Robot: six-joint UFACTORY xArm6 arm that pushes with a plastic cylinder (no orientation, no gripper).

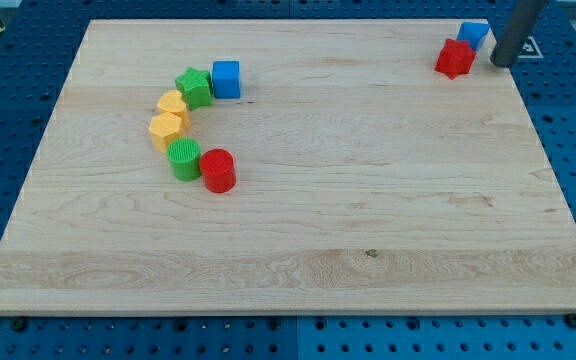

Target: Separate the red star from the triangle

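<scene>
A red star point(455, 58) lies near the board's top right corner. A blue triangle point(473, 34) sits just above and to the right of it, touching or nearly touching it. My tip point(502, 63) is just to the right of the red star, a small gap away, below and right of the blue triangle. The dark rod rises from it toward the view's top right.
On the board's left an arc of blocks runs from a blue cube point(226, 79) through a green star point(194, 88), a yellow heart point(173, 107), a yellow hexagon point(166, 130), a green cylinder point(184, 158) to a red cylinder point(217, 170). The board's right edge point(558, 170) is close to my tip.
</scene>
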